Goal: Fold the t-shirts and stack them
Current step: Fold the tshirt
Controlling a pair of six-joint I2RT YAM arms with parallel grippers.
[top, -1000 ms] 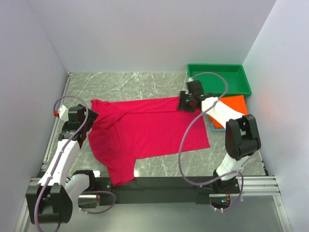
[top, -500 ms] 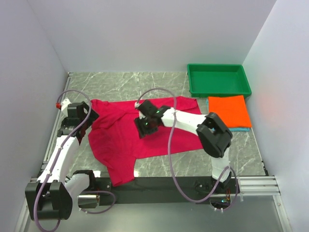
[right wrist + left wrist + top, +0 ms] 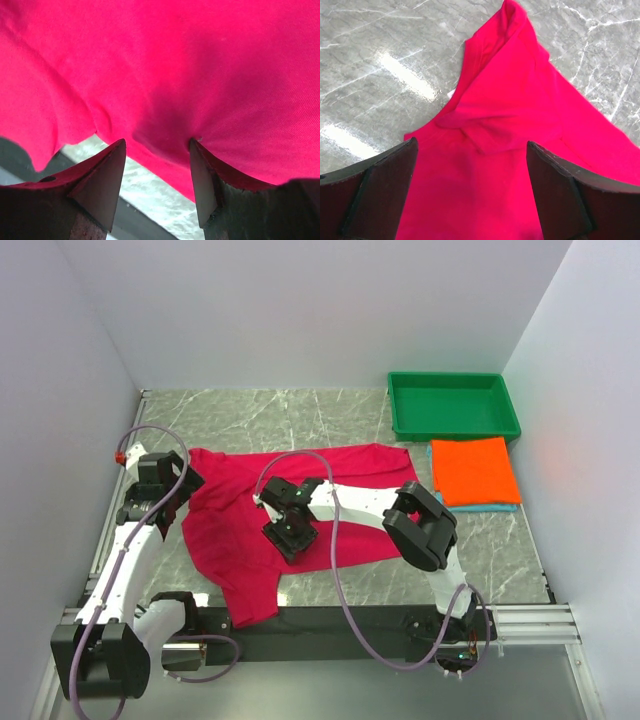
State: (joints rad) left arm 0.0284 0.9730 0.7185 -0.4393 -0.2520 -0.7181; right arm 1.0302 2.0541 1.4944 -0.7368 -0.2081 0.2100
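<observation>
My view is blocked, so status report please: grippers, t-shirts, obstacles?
Left gripper open above crimson-pink cloth t-shirt, not yet folded. Right gripper open, tips at its cloth. Bright orange folded shirt lies on teal one. Nothing in the way.

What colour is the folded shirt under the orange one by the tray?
Teal. The teal shirt peeks out under the orange shirt; top external view shows it best.

The bench [image 3: 260,415] is grey stone with thin white lines; plain white walls [image 3: 300,310] stand behind it and beside it; light shines on it.
</observation>
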